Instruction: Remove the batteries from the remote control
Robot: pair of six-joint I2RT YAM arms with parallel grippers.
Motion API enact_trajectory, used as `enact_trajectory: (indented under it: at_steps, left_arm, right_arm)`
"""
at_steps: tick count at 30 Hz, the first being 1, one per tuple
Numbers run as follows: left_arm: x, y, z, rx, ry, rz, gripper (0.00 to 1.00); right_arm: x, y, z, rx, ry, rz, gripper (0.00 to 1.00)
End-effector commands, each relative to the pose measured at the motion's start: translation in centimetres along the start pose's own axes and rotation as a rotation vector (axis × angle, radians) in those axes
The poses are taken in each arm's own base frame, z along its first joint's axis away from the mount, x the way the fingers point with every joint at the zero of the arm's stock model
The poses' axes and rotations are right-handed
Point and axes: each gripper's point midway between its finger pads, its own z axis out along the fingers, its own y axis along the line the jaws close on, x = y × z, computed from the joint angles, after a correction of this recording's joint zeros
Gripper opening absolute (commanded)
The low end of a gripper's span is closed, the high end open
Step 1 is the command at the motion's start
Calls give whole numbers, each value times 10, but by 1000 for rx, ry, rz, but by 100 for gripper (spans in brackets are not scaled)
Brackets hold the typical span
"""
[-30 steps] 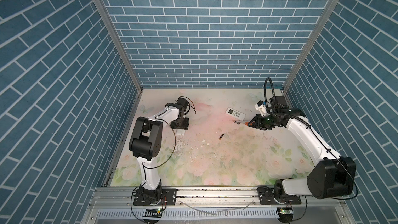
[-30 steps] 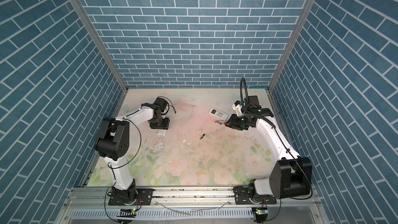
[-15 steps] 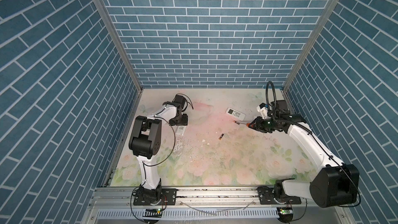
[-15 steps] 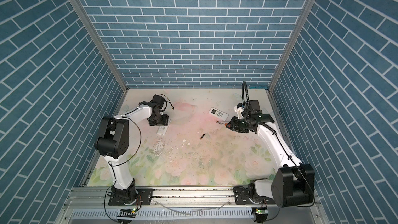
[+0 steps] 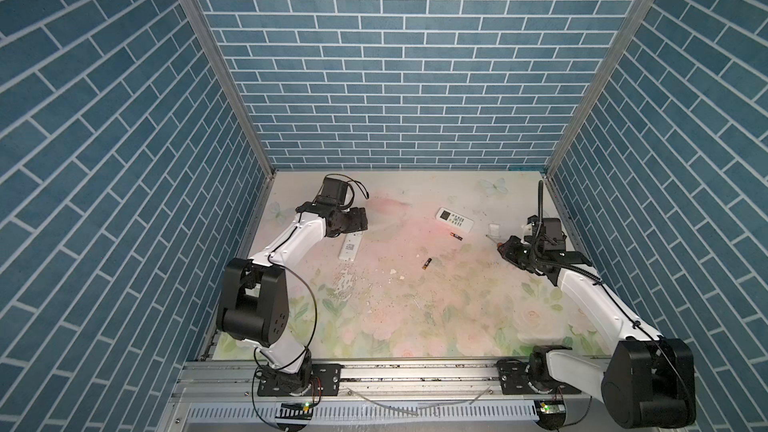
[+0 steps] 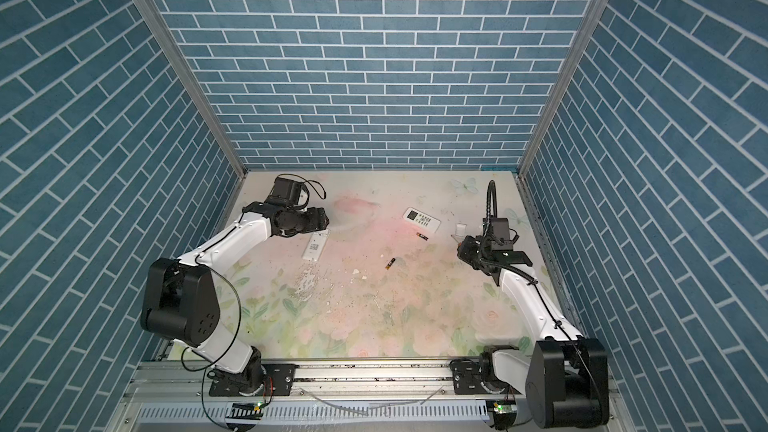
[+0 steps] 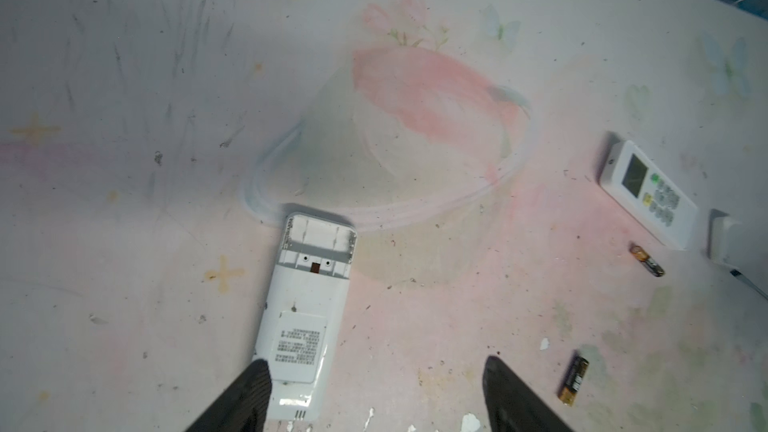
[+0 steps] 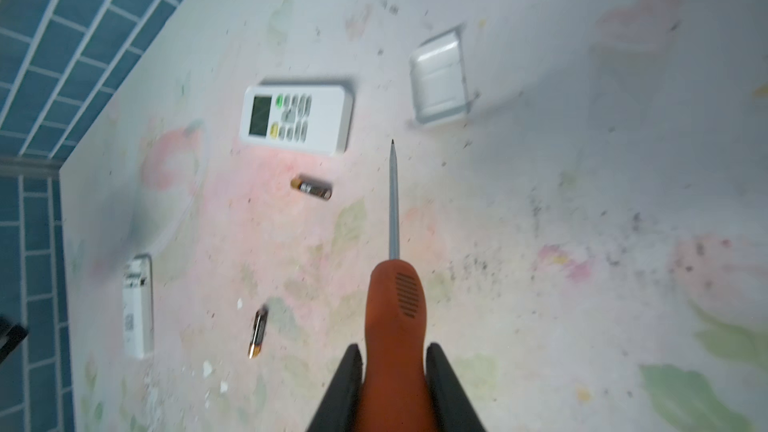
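In both top views, the left gripper (image 5: 360, 223) hung over the far left of the floral table (image 5: 415, 326), just above the end of the face-down remote (image 5: 351, 246). From up there its jaws were too small to read. Two black-and-copper cells lay loose on the table: the far battery (image 5: 455, 236) just beside the face-up remote (image 5: 454, 219), the middle battery (image 6: 390, 263) alone near the table's centre. A small white battery cover (image 6: 460, 228) sat near the right gripper (image 6: 463, 249).

Over to the left wrist view, and the left gripper (image 7: 376, 363) was spread wide with nothing between its fingers. One fingertip (image 7: 257, 371) overlapped a corner of the face-down remote (image 7: 307, 305); contact there possibly, hard to say. The battery bay (image 7: 318, 238) stood uncovered and bare. The middle battery (image 7: 574, 381) lay just outside the other finger, and the far battery (image 7: 647, 259) was beside the face-up remote (image 7: 648, 195).

On the right wrist view, the right gripper (image 8: 395, 351) was clamped on the orange screwdriver (image 8: 395, 305), its shaft pointing toward the battery cover (image 8: 438, 78) without reaching it. The far battery (image 8: 311, 187) lay below the face-up remote (image 8: 297, 118), and the middle battery (image 8: 257, 332) lay apart from the face-down remote (image 8: 137, 305).
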Motion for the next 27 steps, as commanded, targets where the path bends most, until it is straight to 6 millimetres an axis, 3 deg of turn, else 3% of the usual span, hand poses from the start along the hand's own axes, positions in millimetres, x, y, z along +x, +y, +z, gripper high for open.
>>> enact_trajectory:
  at_steps: [1, 4, 7, 13, 19, 27]
  left_arm:
    - [-7, -18, -11, 91, -64, -12, 88]
    - [-6, -23, -16, 128, -77, -12, 92]
    - [-5, -27, -17, 155, -79, -19, 94]
    - [-7, -32, -23, 181, -95, -22, 94]
    - [-8, -32, -27, 177, -102, -7, 94]
    - [-9, -36, -26, 197, -96, -5, 93]
  right_arm:
    - [-49, -15, -19, 108, -262, 32, 0]
    - [-55, -27, -22, 195, -276, 0, 0]
    - [-48, -45, -16, 289, -223, -5, 0]
    - [-20, -66, 6, 347, -102, -3, 0]
    - [7, -82, 12, 403, 7, 3, 0]
    - [42, -88, 16, 392, 125, 70, 0]
